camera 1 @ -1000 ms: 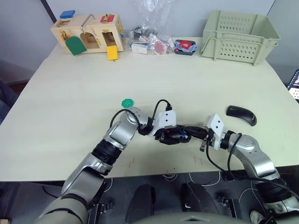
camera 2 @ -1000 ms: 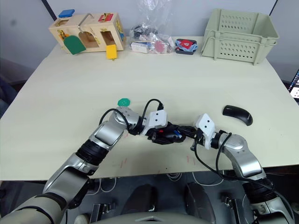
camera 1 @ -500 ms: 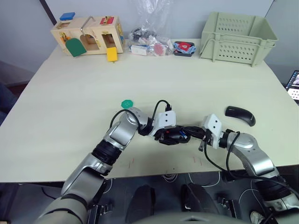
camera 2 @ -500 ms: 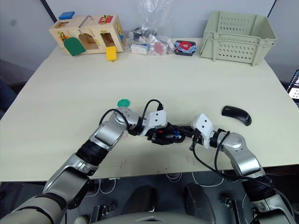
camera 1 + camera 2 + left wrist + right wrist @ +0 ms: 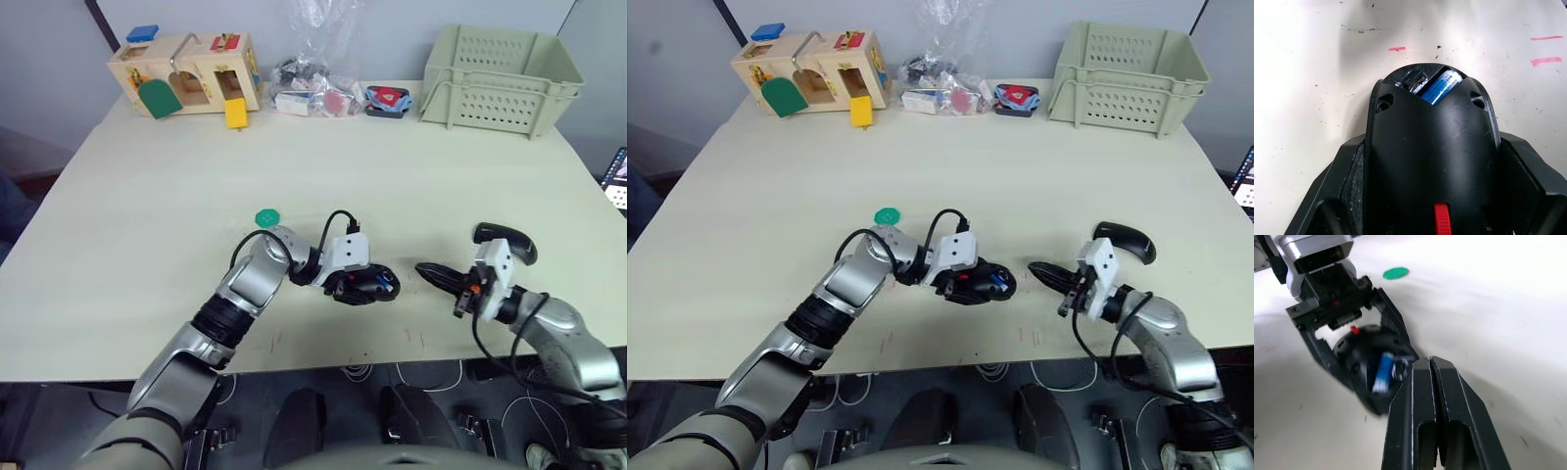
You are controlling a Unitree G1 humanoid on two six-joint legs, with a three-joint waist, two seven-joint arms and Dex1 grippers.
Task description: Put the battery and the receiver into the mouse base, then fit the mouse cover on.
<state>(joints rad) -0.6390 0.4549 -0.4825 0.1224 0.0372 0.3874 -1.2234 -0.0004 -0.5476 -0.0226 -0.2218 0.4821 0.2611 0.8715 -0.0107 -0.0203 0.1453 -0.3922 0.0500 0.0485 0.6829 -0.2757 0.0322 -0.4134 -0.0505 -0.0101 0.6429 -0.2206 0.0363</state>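
My left gripper (image 5: 366,286) is shut on the black mouse base (image 5: 372,284), holding it on the table by its sides. The blue and white battery (image 5: 1439,87) lies in the hollow at the base's end, and a red patch (image 5: 1441,218) shows on its top. My right gripper (image 5: 431,271) is shut with nothing in it, a short way to the right of the base and pointing at it. The glossy black mouse cover (image 5: 510,238) lies on the table just beyond my right wrist. The receiver is too small to tell.
A green disc (image 5: 266,216) lies just behind my left forearm. Along the table's far edge stand a wooden toy box (image 5: 186,73), a plastic bag of small items (image 5: 315,83) and a pale green crate (image 5: 500,69).
My right gripper has drawn back to the right, away from the mouse base it was touching. The left gripper still holds the base in place.
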